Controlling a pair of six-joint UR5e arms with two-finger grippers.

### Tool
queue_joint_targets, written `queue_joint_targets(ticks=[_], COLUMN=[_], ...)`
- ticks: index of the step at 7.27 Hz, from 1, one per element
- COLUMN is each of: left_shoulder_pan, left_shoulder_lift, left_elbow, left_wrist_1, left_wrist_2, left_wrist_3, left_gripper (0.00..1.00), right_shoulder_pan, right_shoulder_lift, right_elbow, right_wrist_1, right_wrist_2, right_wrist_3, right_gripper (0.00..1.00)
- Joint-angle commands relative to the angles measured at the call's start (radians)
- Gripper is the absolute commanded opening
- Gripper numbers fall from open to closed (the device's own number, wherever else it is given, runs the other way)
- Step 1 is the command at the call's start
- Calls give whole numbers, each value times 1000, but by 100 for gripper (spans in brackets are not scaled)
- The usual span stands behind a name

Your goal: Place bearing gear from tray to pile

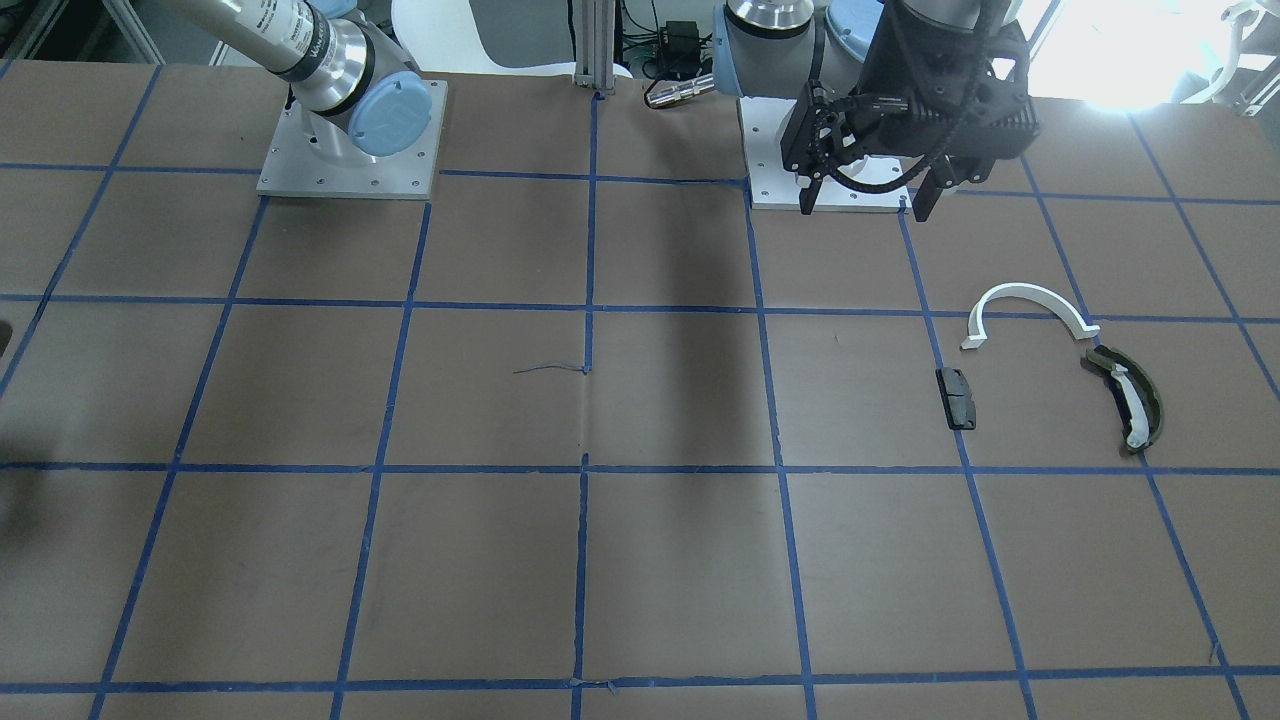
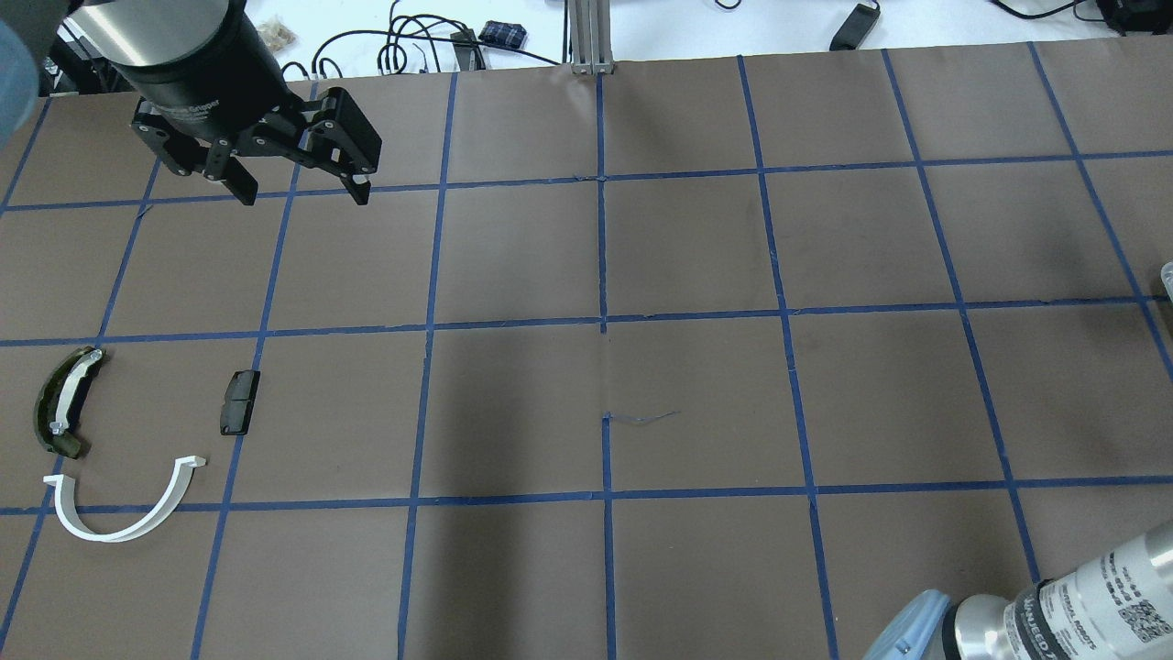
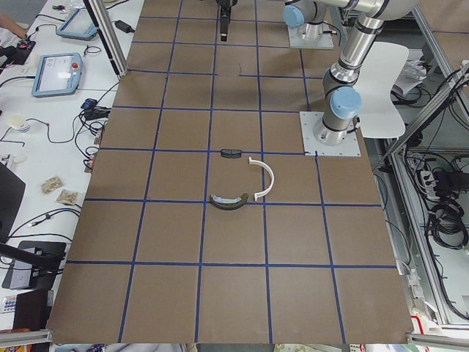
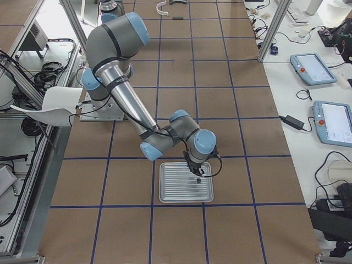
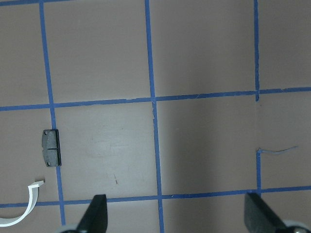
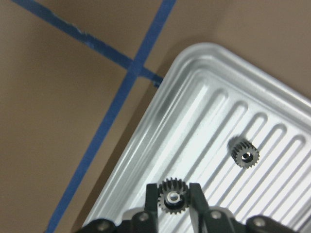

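My right gripper is shut on a small dark bearing gear, right over the ribbed metal tray. A second gear lies in the tray. The exterior right view shows the same gripper above the tray. The pile lies far off on my left side: a white half-ring, a dark olive curved piece with a white strip and a small black block. My left gripper hangs open and empty above the table.
The table is brown paper with a blue tape grid. The arm base plates stand at the robot's edge. The pile parts also show in the front view: half-ring, olive piece, block.
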Motion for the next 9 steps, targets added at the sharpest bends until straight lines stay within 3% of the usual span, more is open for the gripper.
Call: queue_joint_targets(ticks=[1,3,6,8,9], left_shoulder_pan=[0,0,2,2,2], left_shoulder_lift=[-2,-4,-4,-4,-4], left_elbow=[0,1,1,1,1], left_wrist_1=[0,0,0,0,0], left_wrist_2=[0,-2,-2,-2,-2], left_wrist_3=[0,0,0,0,0], left_gripper=[100,100,100,100,100], right_shoulder_pan=[149,420,874,1079,1152], right_shoulder_lift=[-120,-227,-236,-130,-61], right_elbow=[0,-1,14,49,54], right_wrist_1=[81,223,206,-33,-126], right_wrist_2=[0,26,64,67,69], right_wrist_3=[211,565,1232,1603,1693], right_gripper=[11,11,11,12,12])
